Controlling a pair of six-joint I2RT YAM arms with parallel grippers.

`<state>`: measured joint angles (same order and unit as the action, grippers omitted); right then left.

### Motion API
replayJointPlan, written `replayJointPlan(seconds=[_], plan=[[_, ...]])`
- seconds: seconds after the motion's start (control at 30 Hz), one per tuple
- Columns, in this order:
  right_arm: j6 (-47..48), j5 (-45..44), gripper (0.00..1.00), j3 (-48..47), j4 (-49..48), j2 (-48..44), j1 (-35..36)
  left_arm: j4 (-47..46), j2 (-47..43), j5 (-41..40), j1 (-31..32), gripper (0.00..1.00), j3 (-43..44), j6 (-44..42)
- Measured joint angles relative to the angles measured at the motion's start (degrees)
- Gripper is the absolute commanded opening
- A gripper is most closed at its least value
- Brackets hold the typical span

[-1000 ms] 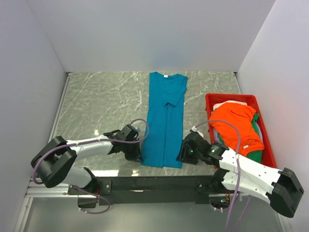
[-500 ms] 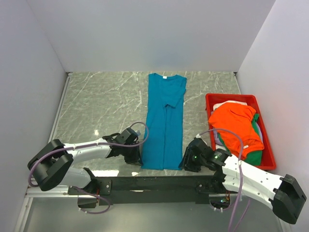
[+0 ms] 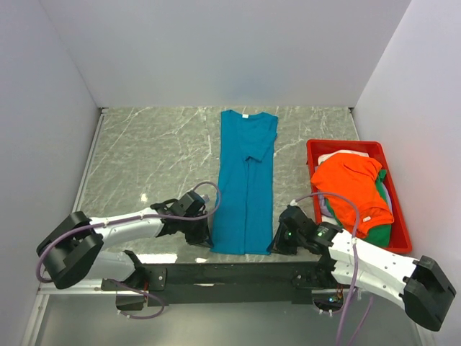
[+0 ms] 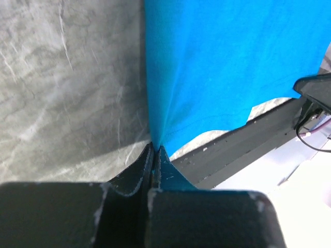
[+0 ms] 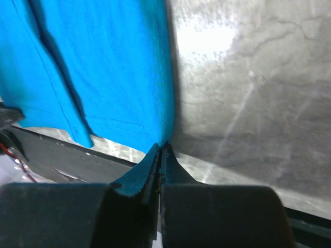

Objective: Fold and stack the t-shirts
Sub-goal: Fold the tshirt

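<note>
A teal-blue t-shirt [image 3: 246, 184] lies folded lengthwise in a long strip down the middle of the marble table, neck label at the far end. My left gripper [image 3: 208, 237] is shut on its near left hem corner [image 4: 158, 138]. At the near right hem corner [image 5: 164, 135], my right gripper [image 3: 276, 241] is shut on the cloth as well. Both jaws pinch the fabric edge right at the table's front edge. More t-shirts, an orange one [image 3: 354, 189] over green [image 3: 382, 232] and white [image 3: 337, 156] cloth, lie heaped in a red bin.
The red plastic bin [image 3: 398, 216] stands at the right side of the table. White walls close in the left, back and right. A black mounting rail [image 3: 230, 274] runs along the near edge under both arms.
My right gripper has moved down to the shirt's near right corner and closed on it. The left gripper, shut on the left corner throughout, has slid slightly nearer.
</note>
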<state>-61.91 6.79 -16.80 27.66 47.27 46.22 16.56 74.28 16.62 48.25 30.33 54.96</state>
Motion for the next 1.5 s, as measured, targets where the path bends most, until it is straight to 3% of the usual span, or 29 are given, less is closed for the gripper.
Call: replayJointPlan(seconds=[0.33, 0.57, 0.8, 1.07, 1.5], plan=[[3.3, 2.0, 0.00, -0.2, 7.0, -7.3, 0.0, 2.0, -5.8, 0.0, 2.1, 0.01, -0.1, 1.3], [4.9, -0.7, 0.00, -4.5, 9.7, -7.3, 0.1, 5.2, -4.2, -2.2, 2.4, 0.01, 3.0, 0.9], [10.9, -6.3, 0.00, -17.5, 3.6, 6.6, -6.7, 7.0, 7.5, -5.8, -4.2, 0.01, 22.0, -3.6], [16.0, -7.8, 0.00, -28.2, -8.5, 26.4, -17.0, 4.1, 26.0, -8.8, -9.9, 0.01, 38.8, -2.1], [20.0, -3.8, 0.00, -38.5, -16.3, 44.9, -27.6, 4.0, 38.2, -12.0, -15.7, 0.01, 50.2, 0.0]])
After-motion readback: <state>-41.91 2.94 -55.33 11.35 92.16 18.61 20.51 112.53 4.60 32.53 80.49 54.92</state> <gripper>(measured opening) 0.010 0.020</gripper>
